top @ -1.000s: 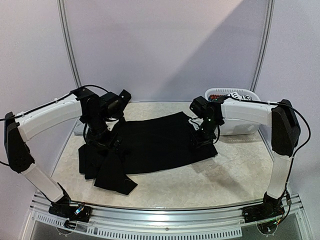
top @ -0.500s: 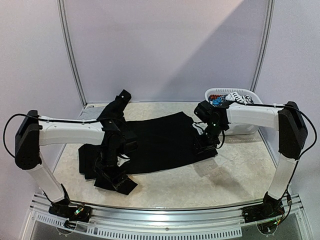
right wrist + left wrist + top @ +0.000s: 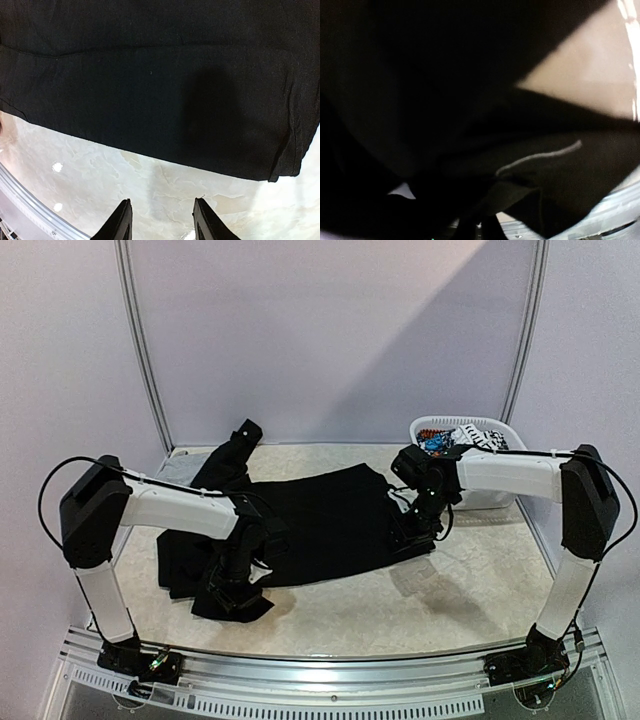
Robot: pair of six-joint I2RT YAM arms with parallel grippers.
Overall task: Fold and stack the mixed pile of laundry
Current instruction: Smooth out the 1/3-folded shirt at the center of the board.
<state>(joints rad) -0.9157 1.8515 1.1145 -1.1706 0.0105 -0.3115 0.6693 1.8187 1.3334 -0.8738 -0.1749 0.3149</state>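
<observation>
A large black garment (image 3: 320,515) lies spread across the middle of the table (image 3: 470,590), its left side bunched into loose folds and one sleeve trailing toward the back wall. The left gripper (image 3: 232,585) is down on the folded flap at the near left corner of that garment. Its wrist camera sees little but dark cloth, and its fingers are nearly closed. The right gripper (image 3: 415,535) sits at the garment's right edge. Its two fingers (image 3: 119,222) stand apart with bare table between them (nothing is held), and the hem runs just ahead of the tips. A grey piece of cloth (image 3: 182,468) lies at the back left, partly under the black sleeve. A white basket (image 3: 455,421) stands at the back right behind the right arm, with a printed piece (image 3: 440,441) inside it.
</observation>
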